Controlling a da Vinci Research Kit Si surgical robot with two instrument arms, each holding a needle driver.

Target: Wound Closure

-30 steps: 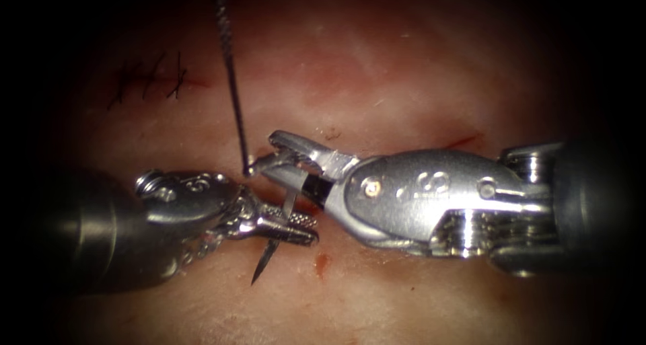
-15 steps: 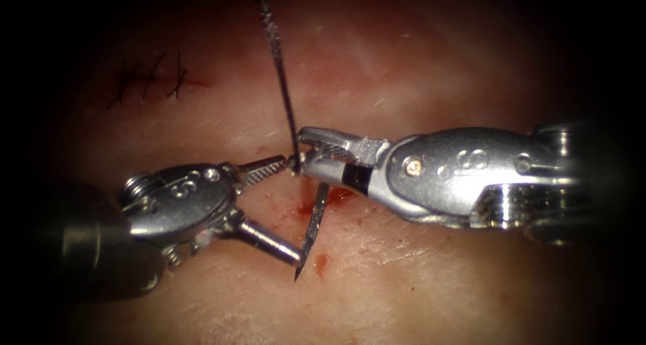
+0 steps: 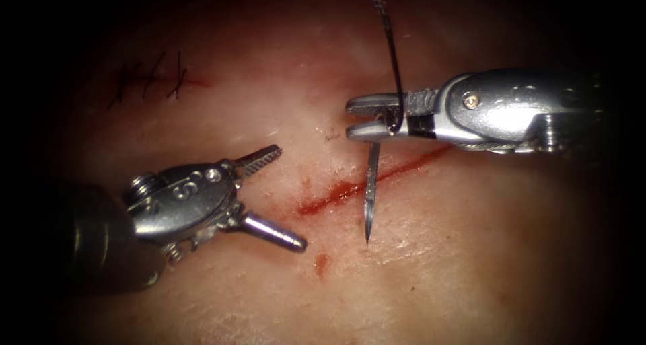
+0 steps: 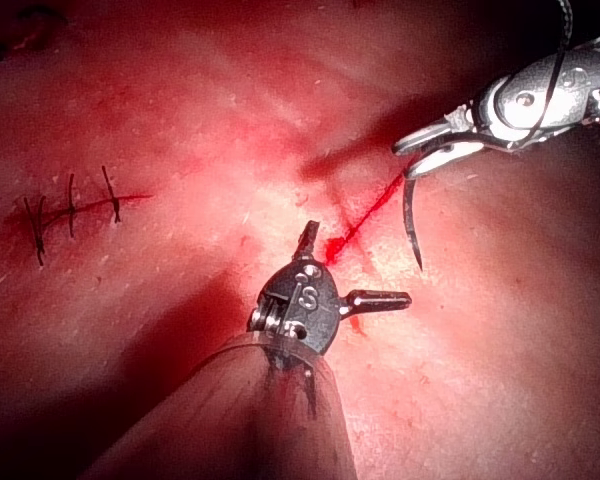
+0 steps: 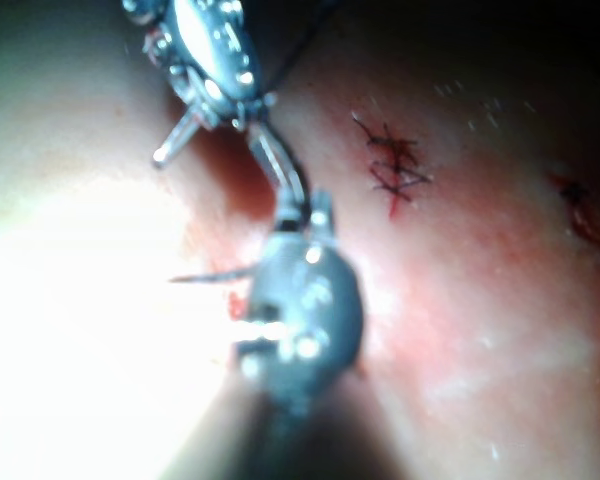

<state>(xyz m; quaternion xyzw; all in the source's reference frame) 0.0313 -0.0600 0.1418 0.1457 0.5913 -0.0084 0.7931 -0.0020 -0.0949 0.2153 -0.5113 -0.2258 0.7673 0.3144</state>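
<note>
Endoscope: the right tool pinched the needle near its thread end, tip hanging free over the cut, out of the tissue. The left tool was spread, empty.

Left wrist: needle dangled clear.

Right wrist: needle jutted sideways.

So near the end, the grip might let the needle swivel.

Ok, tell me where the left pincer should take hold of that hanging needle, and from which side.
Probably mid-shaft. The needle hangs free above the cut, point down, held at its thread end by the right pincer, thread rising from there. The open, empty left pincer sits to its left, so come from the left, across the shaft, clear of the tip.
</note>
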